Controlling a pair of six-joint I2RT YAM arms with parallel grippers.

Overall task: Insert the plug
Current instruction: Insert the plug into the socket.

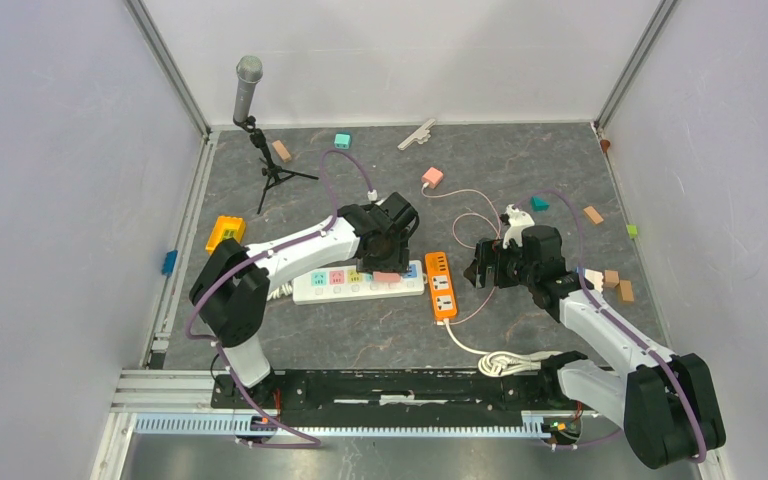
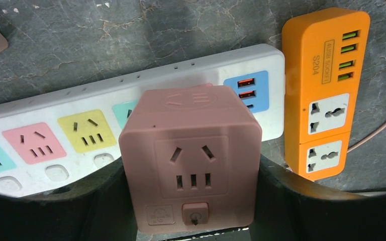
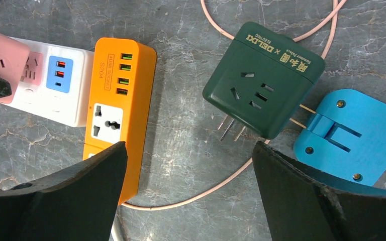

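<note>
Over the white strip's right end, the pink plug is clamped in the left end effector. The right end effector is spread wide, empty, over tabletop beside the orange strip.

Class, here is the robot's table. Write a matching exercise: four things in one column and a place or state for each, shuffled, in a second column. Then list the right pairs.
Things
1. pink cube socket
2. orange power strip
3. green cube socket
4. microphone

Places or states
A. stands upright near the far left corner
B. lies loose on the table, prongs showing
C. gripped by the left gripper
D. lies beside the USB end of the white strip

Pairs: 1-C, 2-D, 3-B, 4-A
</note>
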